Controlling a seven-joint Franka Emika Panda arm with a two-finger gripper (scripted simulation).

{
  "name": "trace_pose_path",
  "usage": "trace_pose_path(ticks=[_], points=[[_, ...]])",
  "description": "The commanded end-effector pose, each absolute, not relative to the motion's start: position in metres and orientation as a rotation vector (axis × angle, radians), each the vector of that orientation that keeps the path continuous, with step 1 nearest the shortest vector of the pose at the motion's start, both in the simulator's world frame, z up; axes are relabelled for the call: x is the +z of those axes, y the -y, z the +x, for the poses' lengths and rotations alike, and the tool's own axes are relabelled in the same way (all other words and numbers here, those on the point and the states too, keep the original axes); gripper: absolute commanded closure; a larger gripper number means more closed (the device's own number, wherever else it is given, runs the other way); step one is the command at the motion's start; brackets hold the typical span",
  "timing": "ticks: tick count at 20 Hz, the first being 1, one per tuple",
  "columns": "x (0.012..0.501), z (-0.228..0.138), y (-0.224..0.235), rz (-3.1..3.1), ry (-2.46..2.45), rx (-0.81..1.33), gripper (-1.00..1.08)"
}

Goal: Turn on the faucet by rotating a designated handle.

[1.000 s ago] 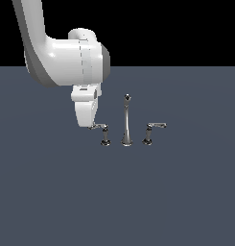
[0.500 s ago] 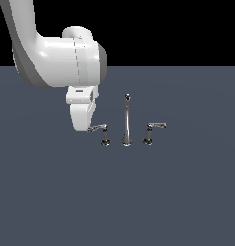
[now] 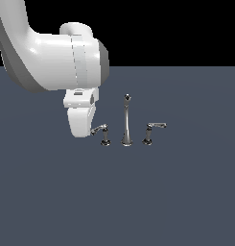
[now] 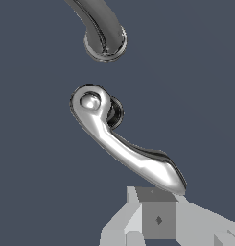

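Observation:
The chrome faucet stands mid-floor in the exterior view, with a tall thin spout (image 3: 126,122) between two lever handles. The handle (image 3: 104,132) on the exterior view's left has a straight post, and its flat arm points towards my hand. In the wrist view this handle (image 4: 123,144) lies just beyond my fingertips, and the spout base (image 4: 107,41) lies farther off. My gripper (image 3: 88,131) sits at the lever's free end. Its fingertips (image 4: 157,218) show together with no gap and hold nothing. The twin handle (image 3: 148,132) stands on the spout's other side.
My large white arm (image 3: 56,57) fills the upper part of the exterior view's left. The dark grey floor (image 3: 138,202) stretches around the faucet.
My arm and hand have shifted a little towards the exterior view's left and slightly lower. The faucet handle by my hand has turned a little; the other faucet pieces stand where they were.

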State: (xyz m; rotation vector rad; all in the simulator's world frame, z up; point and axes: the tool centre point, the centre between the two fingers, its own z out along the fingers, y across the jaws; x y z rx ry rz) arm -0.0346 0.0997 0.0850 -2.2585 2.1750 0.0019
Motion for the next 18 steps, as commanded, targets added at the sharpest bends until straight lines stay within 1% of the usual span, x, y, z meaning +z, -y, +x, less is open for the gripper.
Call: trace_pose_path(ticks=[1, 2, 14, 15, 16, 18], points=[[0.086, -0.040, -0.090, -2.248, -2.193, -0.001, 1.08], [0.085, -0.037, -0.099, -2.259, -2.176, 0.003, 1.08], [0.085, -0.060, -0.047, -2.249, -2.193, 0.000, 1.08], [0.085, -0.060, -0.047, -2.249, -2.193, 0.000, 1.08], [0.085, -0.060, -0.072, -2.287, -2.144, 0.009, 1.08], [0.085, -0.057, -0.059, -2.280, -2.154, 0.007, 1.08]])
